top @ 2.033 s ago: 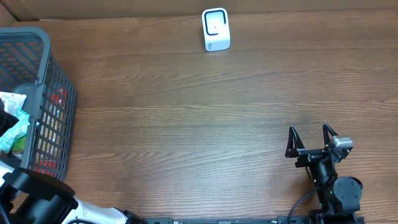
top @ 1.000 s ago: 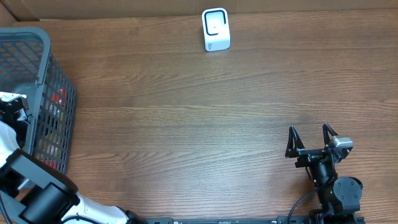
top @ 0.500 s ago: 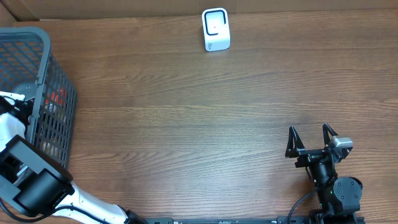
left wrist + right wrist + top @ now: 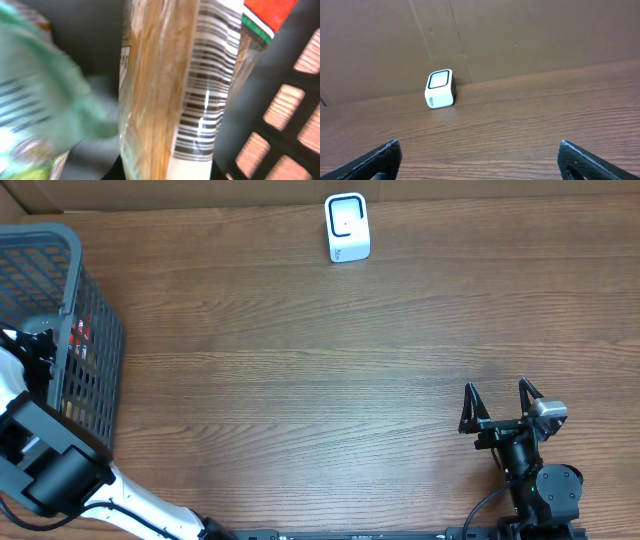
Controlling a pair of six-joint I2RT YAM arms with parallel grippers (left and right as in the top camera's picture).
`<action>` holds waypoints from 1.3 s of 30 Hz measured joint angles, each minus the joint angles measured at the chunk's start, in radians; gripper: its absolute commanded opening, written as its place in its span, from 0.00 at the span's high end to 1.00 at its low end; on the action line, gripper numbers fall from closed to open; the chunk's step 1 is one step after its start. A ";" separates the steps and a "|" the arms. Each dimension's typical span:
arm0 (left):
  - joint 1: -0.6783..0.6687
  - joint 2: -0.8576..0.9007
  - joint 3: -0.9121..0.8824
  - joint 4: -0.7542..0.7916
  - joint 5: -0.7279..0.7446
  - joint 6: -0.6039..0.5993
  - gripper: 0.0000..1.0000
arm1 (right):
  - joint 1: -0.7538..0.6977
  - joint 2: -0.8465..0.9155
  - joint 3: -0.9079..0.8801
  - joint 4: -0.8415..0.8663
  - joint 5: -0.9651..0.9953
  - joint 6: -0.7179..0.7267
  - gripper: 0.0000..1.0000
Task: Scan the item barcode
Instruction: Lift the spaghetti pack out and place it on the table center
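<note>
At the near right, the right gripper [image 4: 495, 387] hangs above the table with its thin black fingers spread wide, well apart from everything else. At the near left, the left gripper [image 4: 40, 350] reaches down into a grey plastic basket [image 4: 98, 340] with lattice walls. Its camera is pressed up against a clear, shiny packet [image 4: 160, 90] of tan contents that stands close to the basket wall. The packet's barcode [image 4: 202, 100] runs along its crinkled edge, and a blurred green wrapper [image 4: 55, 110] lies left of it. The fingers pinch the packet. The wood-grain table [image 4: 300, 380] lies broad and bare between the arms. At its far edge stands a small white scanner [image 4: 347, 227] with rounded corners, before a brown cardboard wall [image 4: 520, 35].
</note>
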 measured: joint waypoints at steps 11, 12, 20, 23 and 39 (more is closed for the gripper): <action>-0.041 0.028 0.594 -0.313 -0.011 -0.151 0.96 | 0.000 0.000 0.000 0.000 0.000 0.000 0.00; -0.046 0.027 0.640 -0.337 -0.011 -0.164 0.96 | 0.000 0.000 0.000 0.001 0.000 0.000 0.00; -0.095 -0.010 0.892 -0.401 0.082 -0.232 0.96 | 0.000 0.000 0.000 0.000 0.000 0.000 0.00; -0.138 -0.073 0.913 -0.401 0.096 -0.261 0.96 | 0.000 0.000 0.000 0.000 0.000 -0.001 0.00; -0.727 -0.319 0.971 -0.632 0.071 -0.335 0.96 | 0.000 0.000 0.000 0.000 0.000 0.000 0.00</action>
